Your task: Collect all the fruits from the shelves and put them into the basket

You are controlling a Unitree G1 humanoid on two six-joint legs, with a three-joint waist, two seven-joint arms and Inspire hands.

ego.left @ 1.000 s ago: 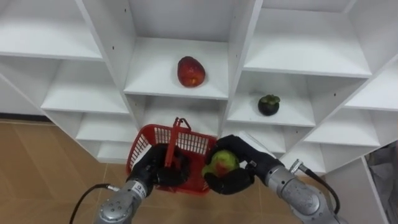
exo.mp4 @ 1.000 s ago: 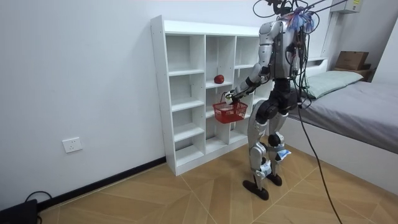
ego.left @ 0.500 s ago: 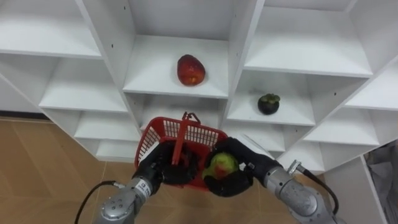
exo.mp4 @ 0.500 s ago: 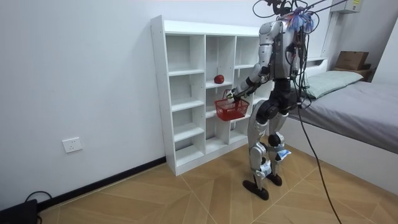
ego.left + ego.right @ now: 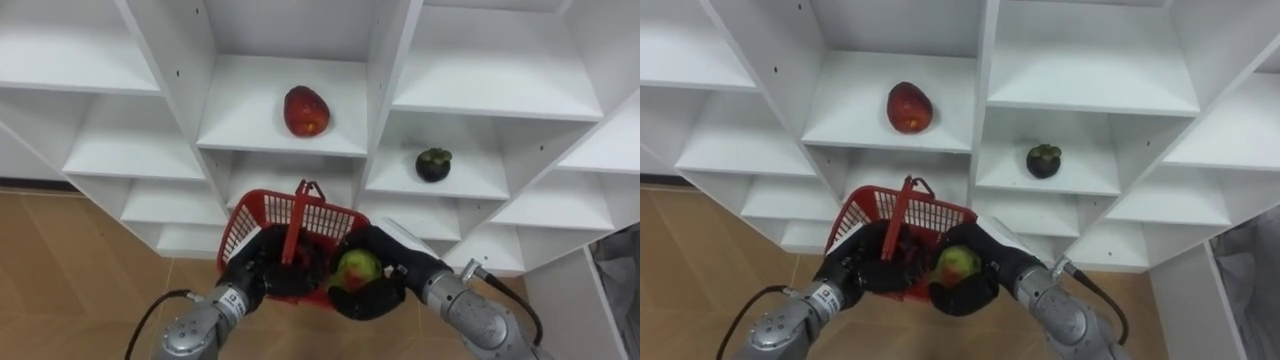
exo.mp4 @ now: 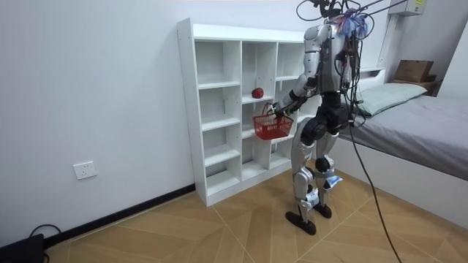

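As the robot stands close up to the white closet (image 6: 219, 109), its left robot hand (image 5: 262, 278) comes in low on the left. Its fingers are curled round the handle of the red basket (image 5: 325, 218). It holds the basket in front of the lower compartments, I'd say so that each fruit has only a short way to travel from shelf to basket.

Above the basket, in the middle compartment, a red fruit (image 5: 306, 111) lies on its shelf (image 5: 245, 125), not yet collected.

Just right of the basket, the right robot hand (image 5: 378, 295) is wrapped round a green-and-red fruit (image 5: 358, 267). Fingers and thumb cup it from beneath, right at the basket's near right rim. Whether the fruit touches the wire I cannot tell. A hold from below like that suits carrying the fruit over the rim and letting it drop inside, which seems to be the step in hand.

Farther right, one compartment over and a little lower than the red fruit, a dark round fruit (image 5: 432, 164) with a green cap sits untouched on its own shelf.
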